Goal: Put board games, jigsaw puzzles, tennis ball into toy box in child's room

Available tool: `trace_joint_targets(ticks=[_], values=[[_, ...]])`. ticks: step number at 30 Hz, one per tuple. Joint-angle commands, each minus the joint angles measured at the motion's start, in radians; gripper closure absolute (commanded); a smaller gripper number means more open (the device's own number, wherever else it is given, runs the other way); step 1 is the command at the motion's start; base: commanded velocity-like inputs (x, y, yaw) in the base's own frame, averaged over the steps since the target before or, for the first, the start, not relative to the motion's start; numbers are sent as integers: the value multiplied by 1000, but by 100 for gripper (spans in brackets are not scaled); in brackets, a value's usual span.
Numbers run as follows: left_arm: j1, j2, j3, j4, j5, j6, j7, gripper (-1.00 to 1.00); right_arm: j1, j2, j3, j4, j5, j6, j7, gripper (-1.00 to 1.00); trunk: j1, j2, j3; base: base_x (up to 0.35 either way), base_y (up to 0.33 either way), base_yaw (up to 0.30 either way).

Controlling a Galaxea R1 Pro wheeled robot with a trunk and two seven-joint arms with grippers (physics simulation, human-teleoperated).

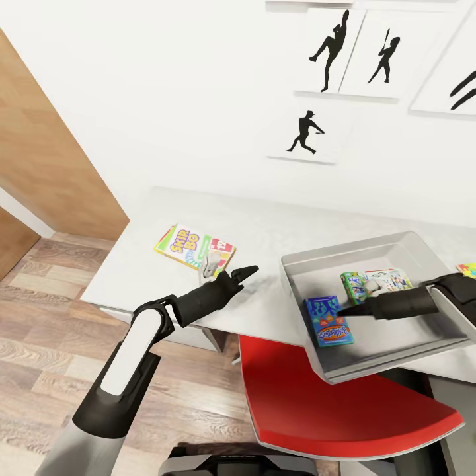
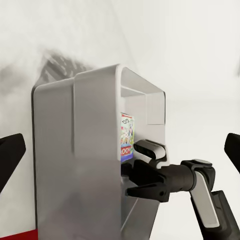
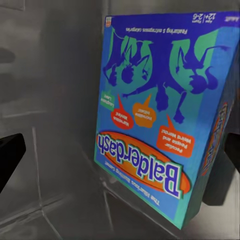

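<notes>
Balderdash box (image 3: 160, 115) in toy box (image 1: 396, 248), just beyond spread right fingers (image 3: 10, 157).

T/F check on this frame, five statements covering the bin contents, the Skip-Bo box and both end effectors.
1. The blue Balderdash box lies inside the toy box. True.
2. The Skip-Bo box is in the toy box. False: it lies on the table, apart from the bin.
3. The right end effector is over the toy box, open, next to the Balderdash box. True.
4. The left end effector is shut on the Skip-Bo box. False: it is open and holds nothing, near that box.
5. The toy box holds one game. False: the Monopoly box is in there too.
</notes>
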Motion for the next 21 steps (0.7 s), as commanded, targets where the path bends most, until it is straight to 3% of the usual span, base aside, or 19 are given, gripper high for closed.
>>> trace_joint_targets(ticks=[1, 7, 10, 13, 15, 21], values=[[-1, 0, 1, -1, 11, 2, 10, -100, -2, -5, -4, -1, -1, 3, 0, -100, 1, -2, -1, 0, 0, 0], [-1, 0, 1, -1, 11, 2, 10, -100, 0, -22, -52, -9, -2, 1, -17, -100, 1, -2, -1, 0, 0, 0], [-1, 1, 1, -1, 11, 2, 9, -100, 4, -34, -126, -21, -1, -1, -53, -100, 1, -2, -1, 0, 0, 0], [-1, 1, 1, -1, 11, 2, 9, -100, 6, -37, -152, -28, -1, -1, -68, -100, 1, -2, -1, 0, 0, 0], [-1, 1, 1, -1, 11, 2, 8, -100, 12, -41, -200, -48, -1, -2, -99, -100, 1, -2, -1, 0, 0, 0], [0, 1, 1, -1, 11, 1, 6, -100, 31, -45, -247, -84, -1, -3, -141, -100, 1, -2, -1, 0, 0, 0]])
